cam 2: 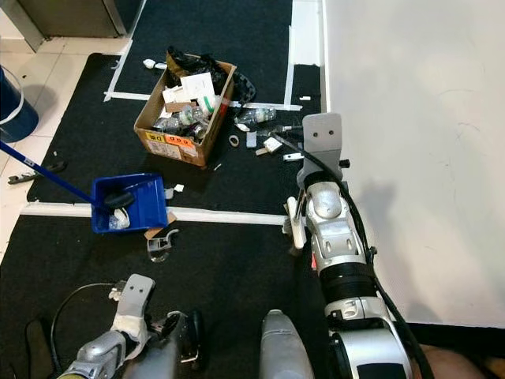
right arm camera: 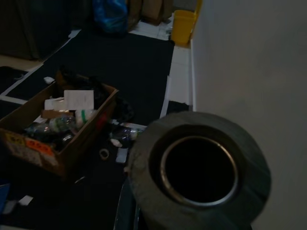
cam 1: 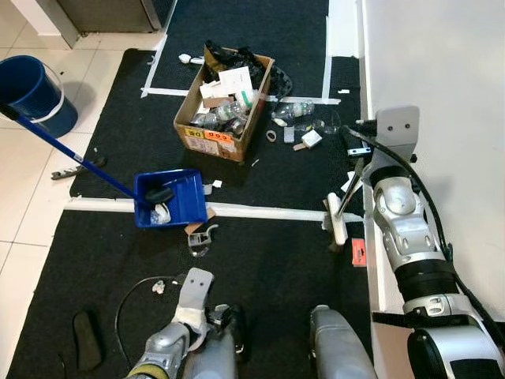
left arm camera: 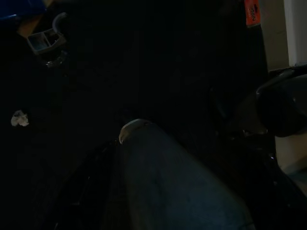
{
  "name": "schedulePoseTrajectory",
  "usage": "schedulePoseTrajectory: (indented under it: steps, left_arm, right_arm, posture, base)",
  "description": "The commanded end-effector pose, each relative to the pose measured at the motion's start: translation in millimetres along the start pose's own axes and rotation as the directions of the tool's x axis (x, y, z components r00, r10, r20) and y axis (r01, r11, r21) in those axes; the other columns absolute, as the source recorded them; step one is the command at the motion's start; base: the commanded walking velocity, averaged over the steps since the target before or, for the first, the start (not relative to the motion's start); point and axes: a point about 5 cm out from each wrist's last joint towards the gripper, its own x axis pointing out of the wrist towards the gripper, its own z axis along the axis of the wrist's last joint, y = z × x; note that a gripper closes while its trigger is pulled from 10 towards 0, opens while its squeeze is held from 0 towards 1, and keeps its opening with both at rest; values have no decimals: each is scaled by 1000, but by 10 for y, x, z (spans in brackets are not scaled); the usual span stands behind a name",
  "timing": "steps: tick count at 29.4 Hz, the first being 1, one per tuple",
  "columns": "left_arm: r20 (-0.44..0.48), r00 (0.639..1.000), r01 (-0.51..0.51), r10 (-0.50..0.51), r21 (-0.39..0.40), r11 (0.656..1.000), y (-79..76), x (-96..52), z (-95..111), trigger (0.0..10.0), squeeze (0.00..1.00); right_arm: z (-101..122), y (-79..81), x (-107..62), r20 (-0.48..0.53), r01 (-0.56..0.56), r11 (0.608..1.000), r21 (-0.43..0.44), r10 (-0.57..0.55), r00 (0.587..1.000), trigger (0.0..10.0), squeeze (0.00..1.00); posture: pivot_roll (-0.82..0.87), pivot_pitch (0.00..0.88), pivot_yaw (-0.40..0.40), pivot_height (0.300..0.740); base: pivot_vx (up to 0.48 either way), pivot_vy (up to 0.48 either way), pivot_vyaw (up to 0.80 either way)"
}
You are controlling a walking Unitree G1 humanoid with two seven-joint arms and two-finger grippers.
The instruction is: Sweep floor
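Two arms frame a black carpet (cam 1: 268, 276) strewn with litter. A blue dustpan (cam 1: 170, 198) lies on the white tape line (cam 1: 260, 212), its long handle running toward the blue bucket (cam 1: 31, 91). Behind it sits a trash-filled cardboard box (cam 1: 225, 103). Neither gripper's jaw state can be told; the left wrist view is probably too dark.

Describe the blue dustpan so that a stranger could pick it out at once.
Start at the open cardboard box full of rubbish on the black mat. Come toward the robot and to its left, to the white tape line across the mat; the blue dustpan lies on it. It is the only blue tray, with a long blue handle slanting up toward the blue bucket, and litter inside.
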Motion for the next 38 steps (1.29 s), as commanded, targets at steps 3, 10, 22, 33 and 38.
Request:
schedulePoseTrajectory:
  steps: [3,10,22,33,38]
  left_arm:
    - [-230,973,-1,-19,-87,996,-82,-211,-652,10000,0]
    - [-192,981,13,-30,-92,996,-114,-133,-524,10000,0]
    - [-196,980,22,-40,-94,995,-117,-171,-588,10000,0]
    - [-210,977,13,-34,-101,995,-104,-210,-652,10000,0]
    - [-197,980,18,-38,-105,994,-130,-181,-617,10000,0]
  right_arm:
    - [147,-122,55,92,57,997,-49,-52,994,10000,0]
    - [194,-176,95,112,70,995,-77,-61,992,10000,0]
    - [-110,248,-61,25,-101,976,-194,108,994,10000,0]
    - [-416,666,-274,-95,-253,967,-22,250,964,10000,0]
    - [-505,768,-342,-139,-202,944,260,243,960,10000,0]
  posture:
    - [63,286,34,740]
    - [63,275,32,740]
    - [78,304,37,740]
    - [85,311,29,740]
    - [74,305,19,740]
  base:
    - [0,0,0]
    - [0,0,0]
    - [0,0,0]
    - [0,0,0]
    - [0,0,0]
